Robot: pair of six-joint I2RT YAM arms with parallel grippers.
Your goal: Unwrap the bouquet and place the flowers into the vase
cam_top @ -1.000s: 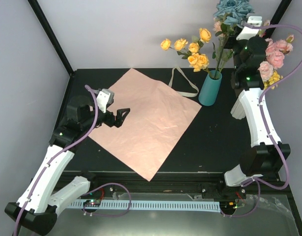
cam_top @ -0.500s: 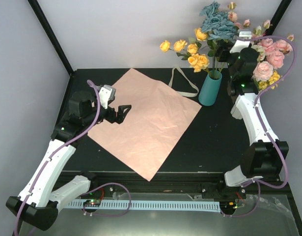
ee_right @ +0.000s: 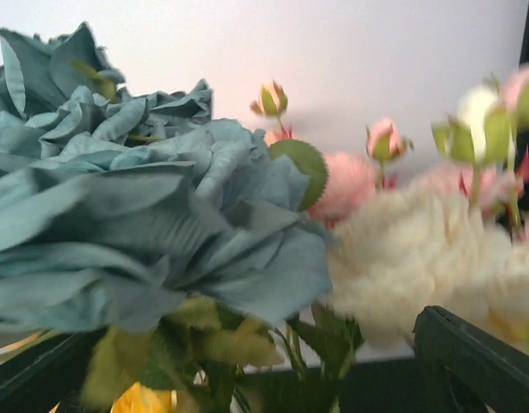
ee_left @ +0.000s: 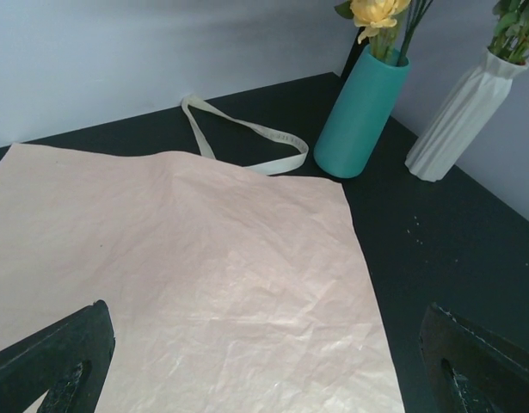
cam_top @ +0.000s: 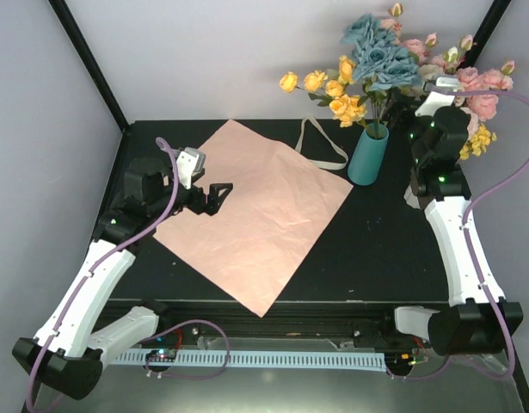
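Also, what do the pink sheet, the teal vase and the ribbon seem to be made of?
Pink sheet: likely paper, matte, with fine creases. Teal vase: smooth, slight sheen; ceramic or plastic, unclear. Ribbon: flat cream strip, probably fabric.

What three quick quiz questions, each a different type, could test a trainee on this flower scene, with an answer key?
1. True or false: the pink paper lies spread open on the table.
2. The stems of the flowers stand in: A) the teal vase; B) the white vase; C) a fold of the paper.
3. Which gripper hangs open over the paper?
Key: 1 true; 2 A; 3 the left gripper.
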